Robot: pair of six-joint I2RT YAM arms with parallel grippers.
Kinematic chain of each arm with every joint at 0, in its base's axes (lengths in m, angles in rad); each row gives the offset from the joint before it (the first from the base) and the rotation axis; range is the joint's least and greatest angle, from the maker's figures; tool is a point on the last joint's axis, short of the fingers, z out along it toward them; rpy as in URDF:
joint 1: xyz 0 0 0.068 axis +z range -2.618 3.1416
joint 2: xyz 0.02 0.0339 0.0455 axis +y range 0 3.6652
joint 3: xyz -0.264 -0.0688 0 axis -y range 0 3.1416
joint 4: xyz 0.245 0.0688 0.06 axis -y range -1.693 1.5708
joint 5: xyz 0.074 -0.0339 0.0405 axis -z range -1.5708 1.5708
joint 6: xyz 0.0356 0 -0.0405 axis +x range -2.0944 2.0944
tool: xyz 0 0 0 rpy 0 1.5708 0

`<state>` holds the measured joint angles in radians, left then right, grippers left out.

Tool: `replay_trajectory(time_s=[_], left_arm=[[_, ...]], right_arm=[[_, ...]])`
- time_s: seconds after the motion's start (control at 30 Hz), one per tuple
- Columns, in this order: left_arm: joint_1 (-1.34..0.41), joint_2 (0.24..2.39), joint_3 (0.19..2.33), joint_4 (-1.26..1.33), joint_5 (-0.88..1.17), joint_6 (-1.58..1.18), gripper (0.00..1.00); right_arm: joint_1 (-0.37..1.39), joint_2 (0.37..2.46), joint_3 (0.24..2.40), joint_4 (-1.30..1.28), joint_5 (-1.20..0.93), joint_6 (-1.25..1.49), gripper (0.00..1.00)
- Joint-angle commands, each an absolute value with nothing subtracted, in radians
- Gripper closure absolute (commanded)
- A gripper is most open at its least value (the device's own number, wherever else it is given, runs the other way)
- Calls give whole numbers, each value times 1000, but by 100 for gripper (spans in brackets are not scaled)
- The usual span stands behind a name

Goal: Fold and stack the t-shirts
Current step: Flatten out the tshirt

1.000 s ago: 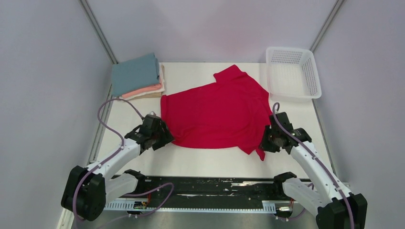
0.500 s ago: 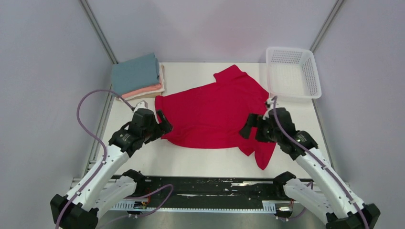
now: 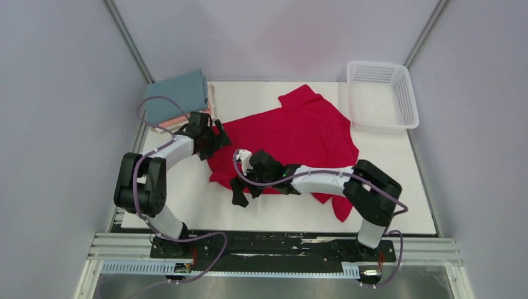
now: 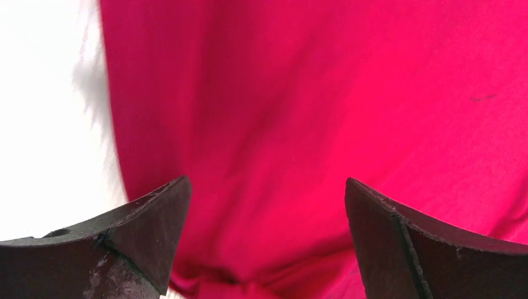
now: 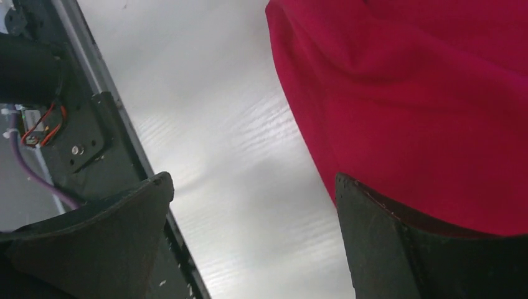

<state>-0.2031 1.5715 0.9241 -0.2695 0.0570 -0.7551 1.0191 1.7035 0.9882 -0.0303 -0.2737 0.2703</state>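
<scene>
The right arm has swung leftward and the left one toward the back in half a second. The right fingers [image 5: 106, 243], spread open, straddle the near-left hem of the crimson-red short-sleeved cloth t-shirt [image 3: 292, 134] lying mid-desk [image 3: 274, 215] — the left fingers [image 4: 143, 218], also open, hover over its far-left edge, probably readying a two-corner fold.

One overhead, two wrist close-ups.
Top looks down on the whole worktop [image 3: 205, 212]; both wrists sit close over the red shirt [image 3: 299, 134], shared by all.
</scene>
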Motion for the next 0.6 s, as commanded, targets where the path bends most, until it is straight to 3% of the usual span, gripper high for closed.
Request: replay_trajectory(time_s=[0.0, 0.2, 0.57], left_arm=[[-188, 1673, 1003, -200, 113, -732, 0], [-165, 1748, 1021, -200, 88, -726, 0], [-118, 1826, 1062, -225, 104, -683, 0]], right_arm=[[1032, 1827, 1075, 97, -292, 200, 2], [1058, 1849, 984, 78, -253, 181, 3], [1175, 1612, 700, -158, -427, 192, 7]])
